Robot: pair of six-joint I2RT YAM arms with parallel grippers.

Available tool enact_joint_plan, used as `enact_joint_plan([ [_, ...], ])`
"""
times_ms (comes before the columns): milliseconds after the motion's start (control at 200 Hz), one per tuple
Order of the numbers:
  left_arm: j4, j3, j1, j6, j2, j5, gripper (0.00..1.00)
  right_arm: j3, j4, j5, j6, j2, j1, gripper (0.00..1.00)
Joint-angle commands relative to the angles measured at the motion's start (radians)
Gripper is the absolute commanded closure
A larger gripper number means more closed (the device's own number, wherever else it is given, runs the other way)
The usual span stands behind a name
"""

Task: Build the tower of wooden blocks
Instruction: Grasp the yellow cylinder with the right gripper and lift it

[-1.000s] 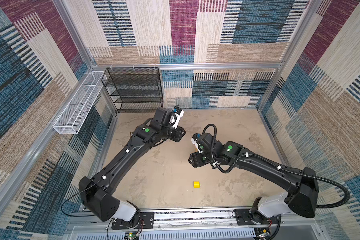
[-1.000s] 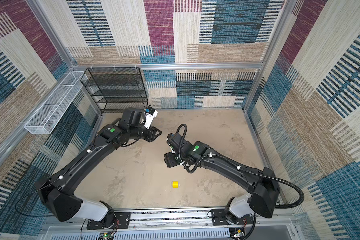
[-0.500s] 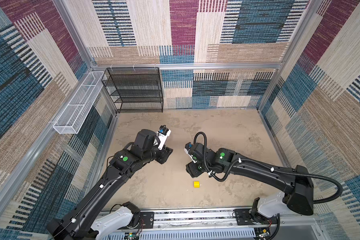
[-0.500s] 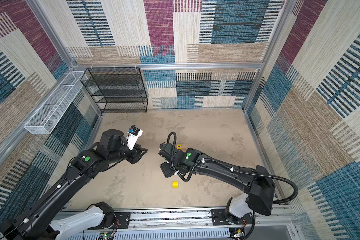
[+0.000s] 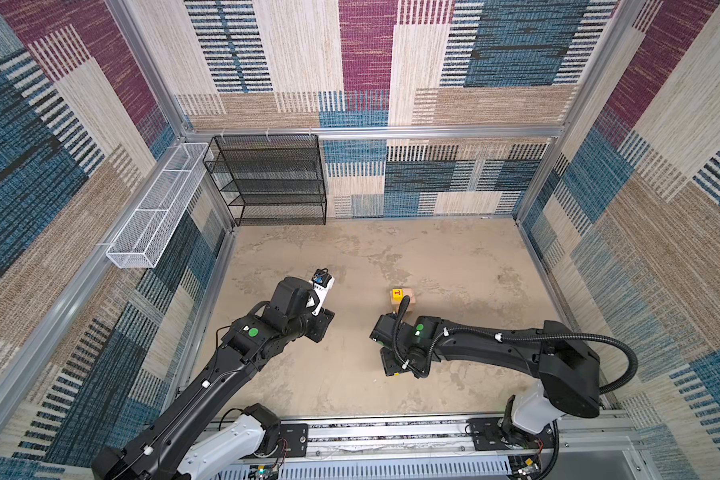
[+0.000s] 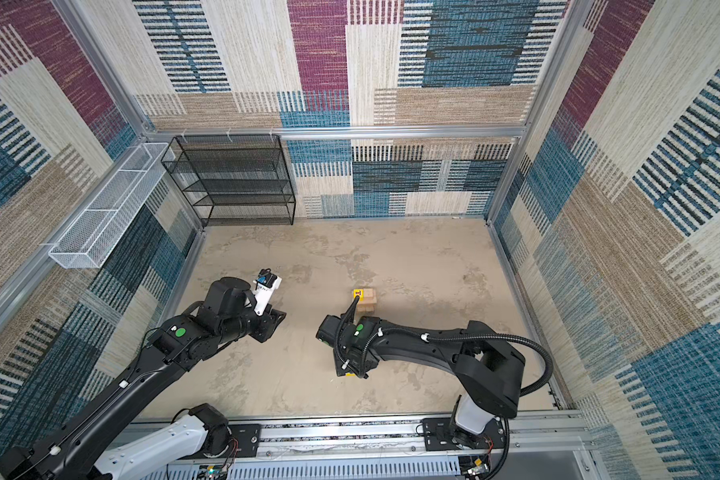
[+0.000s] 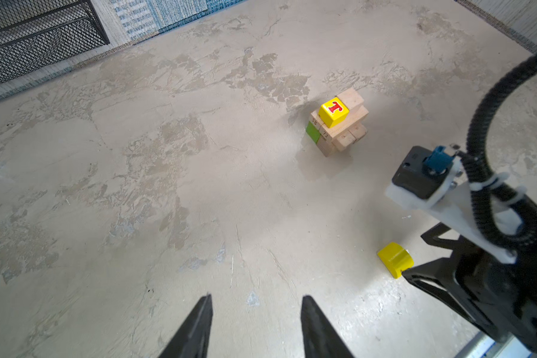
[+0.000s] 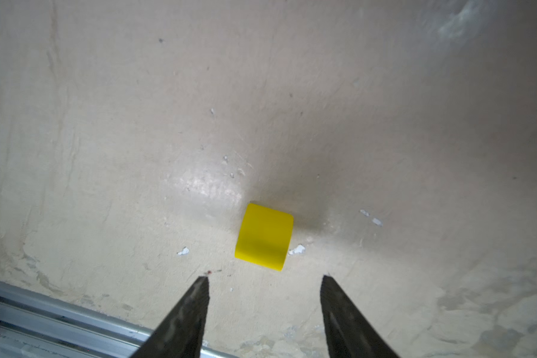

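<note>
The tower [image 5: 403,300] [image 6: 366,300] stands mid-floor, just behind the right arm's wrist. In the left wrist view the tower [image 7: 338,125] shows crosswise tan planks, a green brick [image 7: 312,131] low on one side and a yellow cube [image 7: 334,111] with a red T on top. A loose yellow piece [image 8: 264,237] [image 7: 394,258] lies on the floor. My right gripper [image 8: 264,276] hangs open just over it, the piece a little ahead of the fingertips, nothing held. My left gripper [image 7: 256,297] is open and empty over bare floor, well left of the tower.
A black mesh shelf [image 5: 275,178] stands at the back left corner. A white wire basket [image 5: 154,208] hangs on the left wall. An aluminium rail [image 5: 391,430] runs along the front edge, close to the right gripper. Patterned walls close in the back and both sides.
My right gripper left the tower and came forward over the loose yellow piece, its jaws narrowing somewhat. My left arm pulled back from the far middle toward the front left.
</note>
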Motion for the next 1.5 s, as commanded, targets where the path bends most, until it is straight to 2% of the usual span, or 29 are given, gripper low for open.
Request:
enact_joint_plan([
  [0, 0.031, -0.007, 0.000, -0.002, 0.006, -0.022, 0.49, -0.005, 0.040, -0.016, 0.058, 0.021, 0.013, 0.42],
  [215, 0.032, -0.012, 0.000, -0.004, 0.008, -0.023, 0.49, -0.014, 0.048, -0.010, 0.054, 0.056, 0.013, 0.49],
  [1092, 0.032, -0.005, 0.000, -0.005, 0.041, -0.021, 0.49, 0.013, 0.031, 0.035, 0.031, 0.102, 0.012, 0.60],
  [1232, 0.032, -0.006, 0.000, -0.003, 0.041, -0.021, 0.49, 0.014, 0.028, 0.038, 0.031, 0.103, 0.013, 0.67],
  [1392, 0.030, -0.006, 0.000, -0.004, 0.039, -0.024, 0.49, 0.035, 0.001, 0.050, 0.031, 0.094, 0.013, 0.84],
  [1498, 0.029, 0.000, 0.000, -0.008, 0.034, -0.031, 0.49, 0.102, -0.077, 0.083, 0.020, 0.052, 0.013, 0.91],
])
